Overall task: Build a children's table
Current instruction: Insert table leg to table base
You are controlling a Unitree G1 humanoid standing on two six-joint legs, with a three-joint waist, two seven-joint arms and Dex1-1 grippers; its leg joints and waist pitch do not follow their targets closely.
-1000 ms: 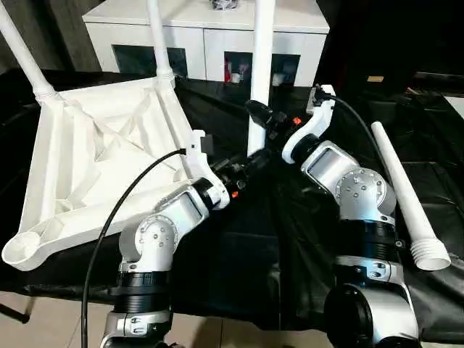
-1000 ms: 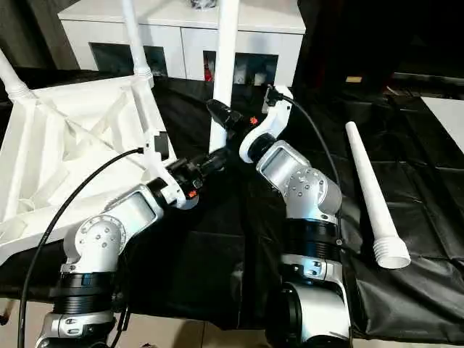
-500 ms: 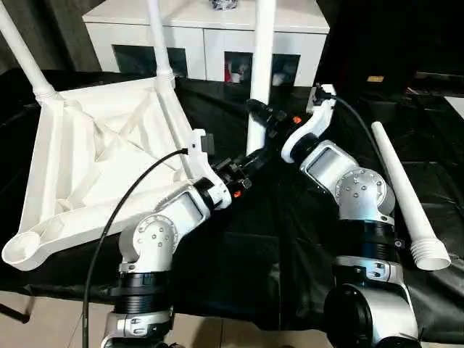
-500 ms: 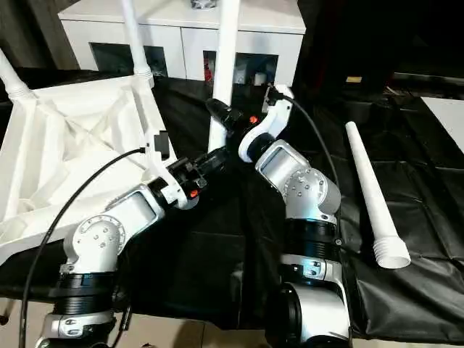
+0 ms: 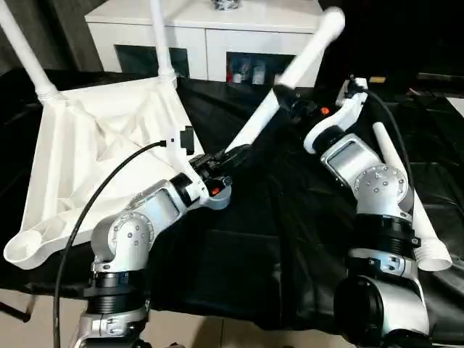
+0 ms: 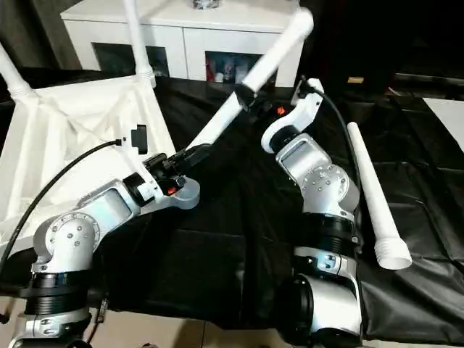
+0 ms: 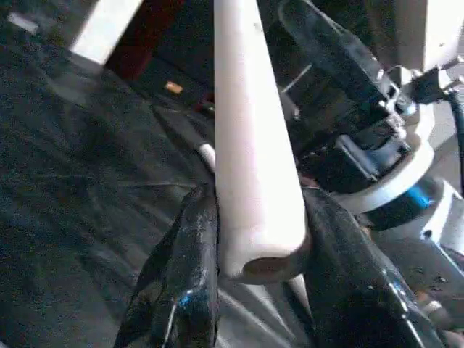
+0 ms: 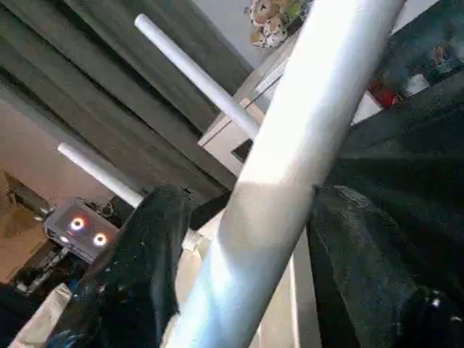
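Note:
The children's table top (image 5: 94, 145) lies upside down at the left, ribbed side up, with two white legs (image 5: 22, 43) (image 5: 159, 36) standing in its far corner sockets. A third leg (image 5: 297, 69) slants across the middle, its lower end toward me and its upper end leaning right. My left gripper (image 7: 261, 199) is shut on that lower end, one finger (image 7: 196, 268) pressed to each side. Higher up, my right gripper (image 8: 254, 196) straddles the same leg, open, with a gap beside its finger (image 8: 145, 275). Another leg (image 5: 402, 188) lies loose at the right.
The black-covered work table (image 5: 275, 217) carries everything. A white cabinet (image 5: 210, 36) with glass doors stands behind it. The top's near corner socket (image 5: 22, 250) sits at the table's front left edge, holding nothing. Black cables trail from both wrists.
The third leg stood upright between the grippers and now leans with its top to the right. My left gripper has closed on its lower end. My right gripper has opened and moved right.

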